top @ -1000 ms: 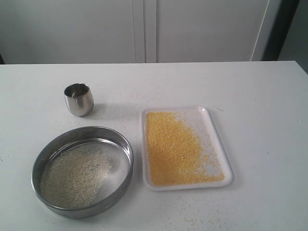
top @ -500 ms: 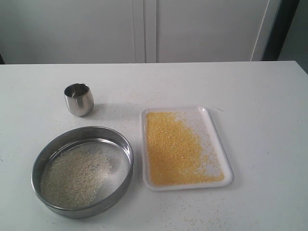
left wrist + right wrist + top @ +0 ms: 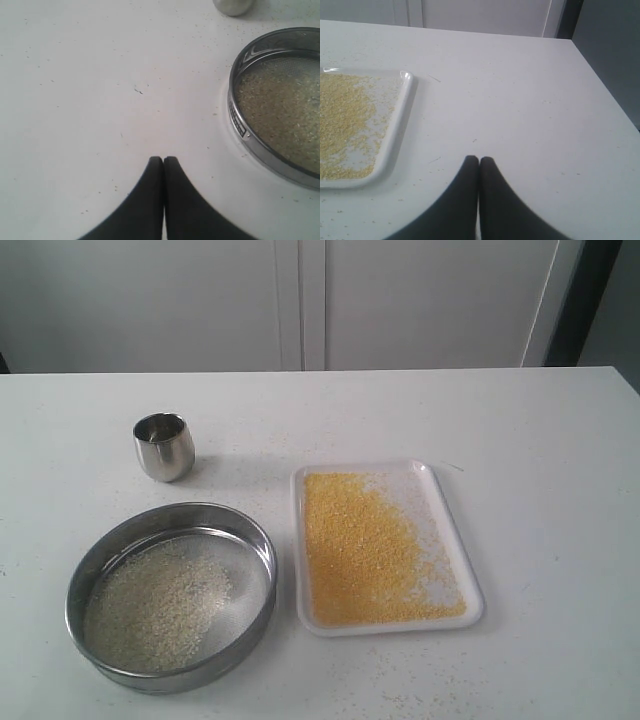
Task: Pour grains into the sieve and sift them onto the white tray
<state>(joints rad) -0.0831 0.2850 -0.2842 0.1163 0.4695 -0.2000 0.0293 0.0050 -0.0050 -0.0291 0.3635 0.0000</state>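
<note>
The left gripper (image 3: pixel 163 159) hangs over bare white table (image 3: pixel 540 460) with its two black fingers pressed together and nothing between them, the sieve (image 3: pixel 150 680) lying just beside it. In the exterior view, where neither arm shows, a small steel cup (image 3: pixel 164 446) stands upright at the far left, apart from the sieve in front of it. The sieve sits flat on the table with pale kernels (image 3: pixel 160 605) heaped on the left part of its mesh. Just right of it lies the white tray (image 3: pixel 390 628), with yellow granules (image 3: pixel 355 550) spread thickly over its left half and thinner toward the right rim. The right gripper (image 3: pixel 479 159), fingers likewise together and empty, hovers over the table right of the tray.
</note>
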